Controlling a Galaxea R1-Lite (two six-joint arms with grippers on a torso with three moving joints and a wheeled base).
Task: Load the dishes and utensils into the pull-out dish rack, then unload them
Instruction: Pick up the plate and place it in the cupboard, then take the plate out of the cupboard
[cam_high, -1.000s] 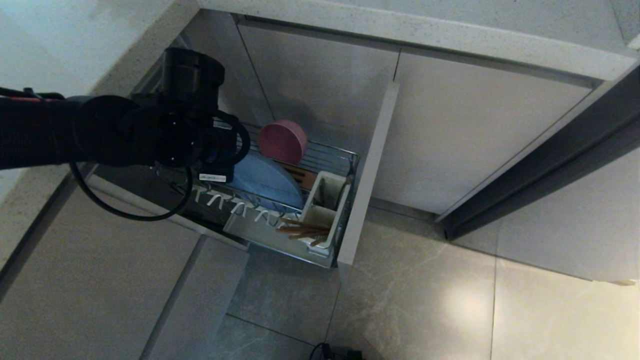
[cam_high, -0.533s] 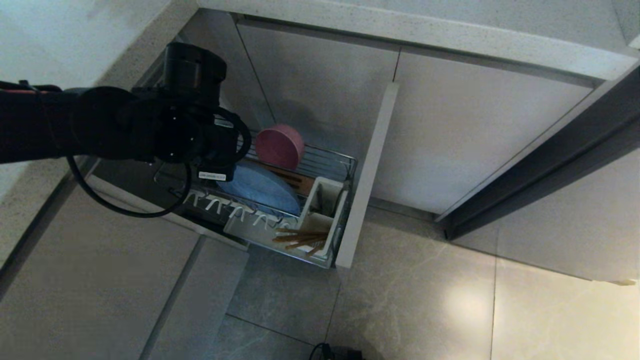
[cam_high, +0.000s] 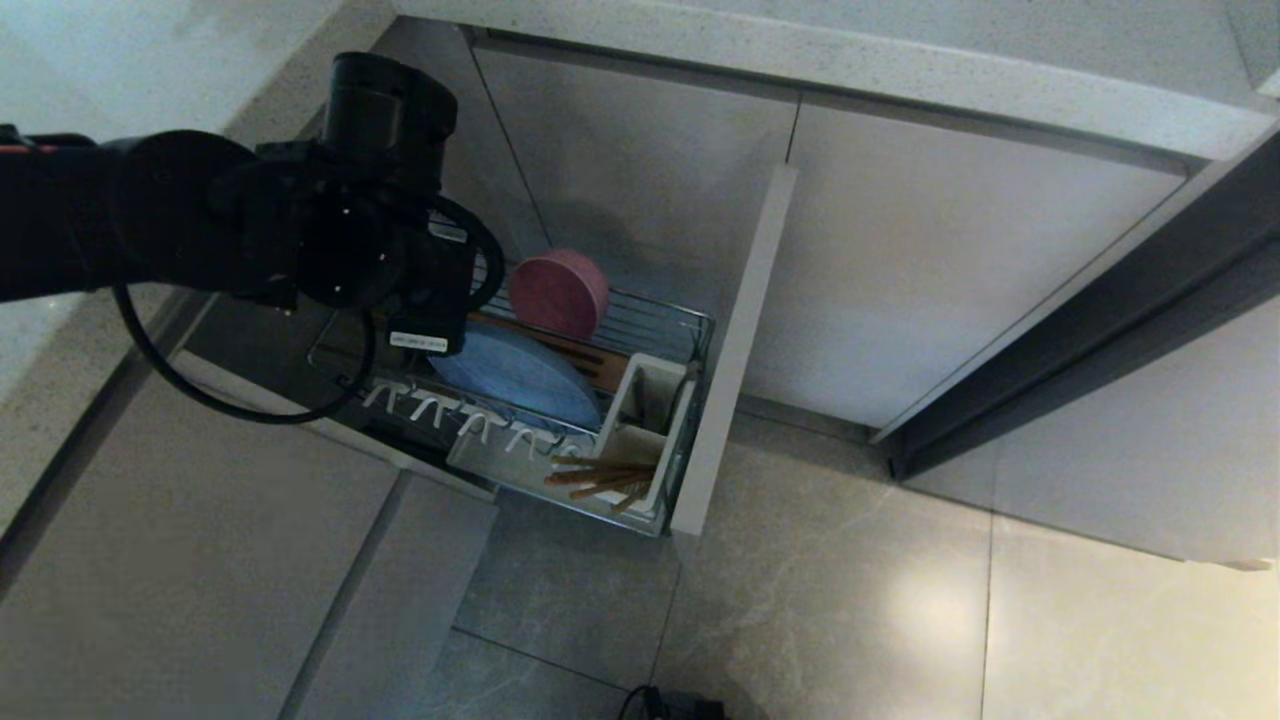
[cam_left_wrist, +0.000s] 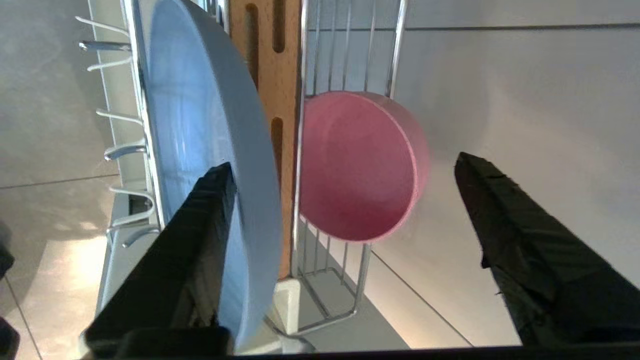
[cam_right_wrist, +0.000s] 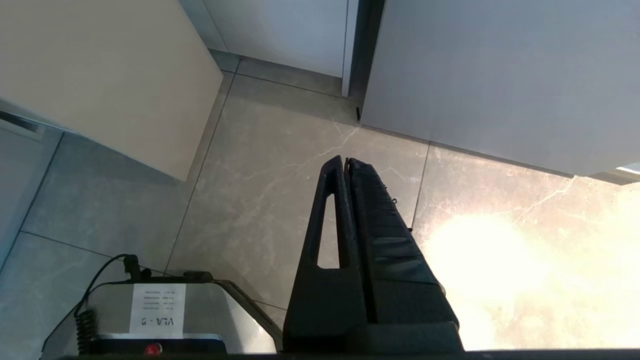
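Chrome wire pull-out dish rack (cam_high: 650, 330) holds the upright light-blue round plate (cam_left_wrist: 200, 115), small pink plastic bowl (cam_left_wrist: 357, 165) and thin wooden chopsticks (cam_high: 600, 478). Left pincer (cam_left_wrist: 340, 170) gapes wide, empty; right pincer (cam_right_wrist: 346, 165) is closed above the floor, beside a "VLA" label (cam_right_wrist: 157, 310).

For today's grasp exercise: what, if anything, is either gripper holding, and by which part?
Nothing. The left gripper is open above the plate and bowl; the right gripper is shut on nothing.

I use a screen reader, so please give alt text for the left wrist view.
The left gripper, jaws wide open and empty, faces a blue plate standing on edge in the wire dish rack, beside a pink bowl resting on its side.
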